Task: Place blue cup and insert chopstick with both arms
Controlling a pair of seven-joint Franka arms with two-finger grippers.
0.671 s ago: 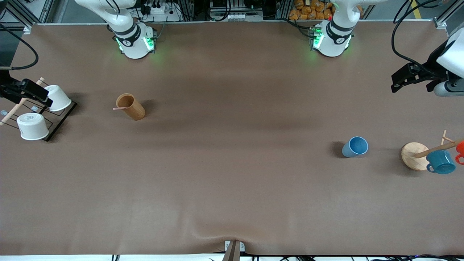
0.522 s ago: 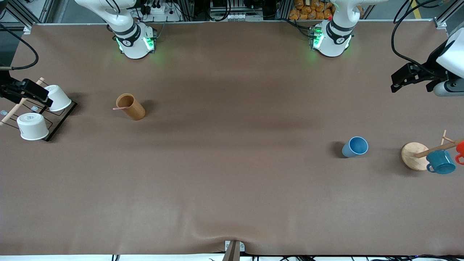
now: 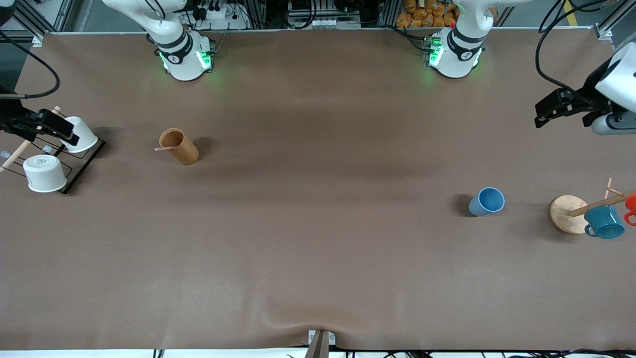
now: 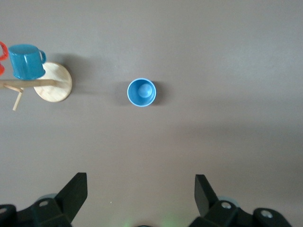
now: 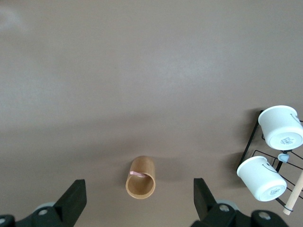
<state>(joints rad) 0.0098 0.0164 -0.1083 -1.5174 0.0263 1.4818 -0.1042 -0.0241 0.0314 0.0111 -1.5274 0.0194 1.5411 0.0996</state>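
Observation:
The blue cup (image 3: 487, 201) stands upright toward the left arm's end of the table; it also shows in the left wrist view (image 4: 141, 92). The pale-pink chopstick (image 3: 163, 148) stands in a tan wooden cylinder (image 3: 180, 146), a good length of it sticking out over the rim; the right wrist view shows that length (image 5: 138, 174) and the cylinder (image 5: 140, 184). My left gripper (image 3: 545, 110) (image 4: 140, 193) hangs open and empty, high over the table's end, apart from the cup. My right gripper (image 3: 58, 130) hangs open and empty over the white-cup rack (image 5: 138, 197).
A round wooden stand (image 3: 567, 214) with a teal mug (image 3: 604, 222) and a red mug (image 3: 631, 205) is beside the blue cup. A black wire rack (image 3: 82, 161) holds two white cups (image 3: 44, 173) at the right arm's end.
My right gripper has shifted slightly toward the wooden cylinder. The left gripper has barely moved. Cup and chopstick have not moved.

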